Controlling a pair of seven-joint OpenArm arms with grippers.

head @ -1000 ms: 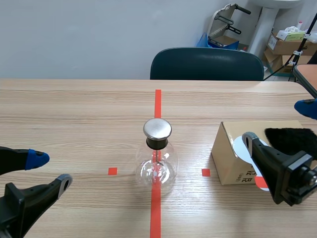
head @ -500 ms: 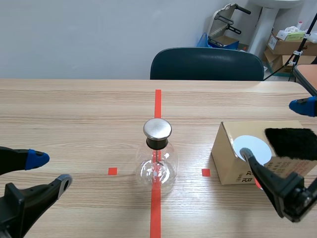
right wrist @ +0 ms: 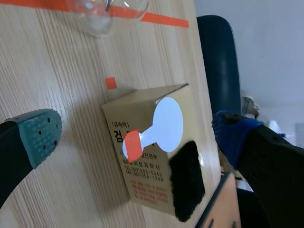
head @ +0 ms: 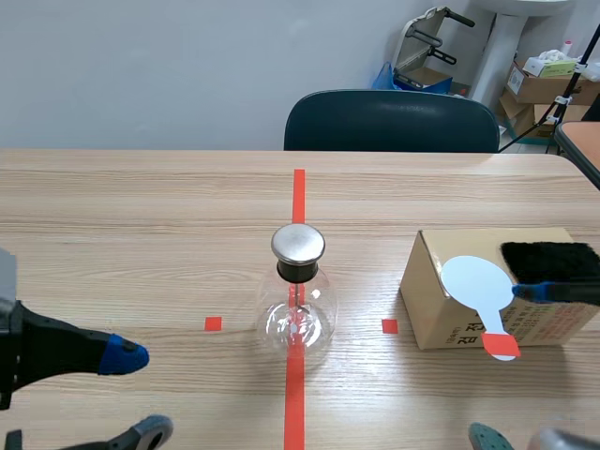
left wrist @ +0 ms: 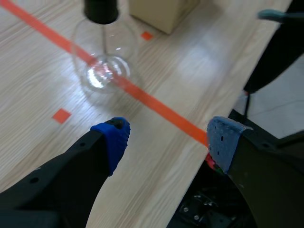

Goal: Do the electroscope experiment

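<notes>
Low at the near left, the left gripper [left wrist: 166, 140] hangs over the pale wood-grain worktop [head: 141, 234] with its fingers partly open and nothing between them, one blue-padded and one grey-padded. Ahead of it, well apart, the clear round-bellied glass flask with a black stopper and a flat silver metal cap [head: 298, 300] stands upright in the middle of the worktop, on the long orange-red tape line. This electroscope looks fragile and smooth. The belly would likely slip between pads, so the black stopper at the neck is the safer hold, though it probably only needs its cap approached. To its right, well apart, sits a brown cardboard box [head: 420, 281]. A thin white round-headed paddle with an orange-red tab at its handle end [head: 478, 281] seems to lie on the box's top, handle and tab sticking out over the near edge. It looks light, flat and stiff. The narrow stem or the tab is the place to pinch it, which leaves the white head untouched. A patch of black fluffy fur [head: 548, 262] lies on the box's top toward its right end. It should be soft and nearly weightless, and it would squash under the pads, so a grab anywhere on its edge would do. The right gripper [right wrist: 137, 137] hovers on the near side of the box, its teal and blue fingers far apart and empty, with the paddle in the gap ahead of them.
</notes>
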